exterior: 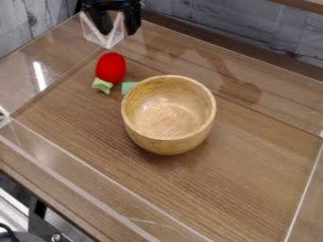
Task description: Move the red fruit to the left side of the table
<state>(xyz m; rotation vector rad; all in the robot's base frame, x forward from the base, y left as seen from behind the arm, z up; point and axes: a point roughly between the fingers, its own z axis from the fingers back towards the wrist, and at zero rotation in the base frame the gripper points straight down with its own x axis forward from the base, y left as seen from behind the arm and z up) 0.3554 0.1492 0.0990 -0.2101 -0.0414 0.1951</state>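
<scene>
Gripper (110, 25) open and empty just beyond the red fruit (111, 65); fruit looks light, soft, matte, so pinch across its round middle, not the leaf base.

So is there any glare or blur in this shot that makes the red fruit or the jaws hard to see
Camera view: the red fruit is sharp with no visible highlight; bright glare streaks sit on the table to its left and along the clear plastic walls; the gripper, jaws open, is dark, cut off by the top edge and slightly soft; the wooden bowl is evenly lit.
</scene>
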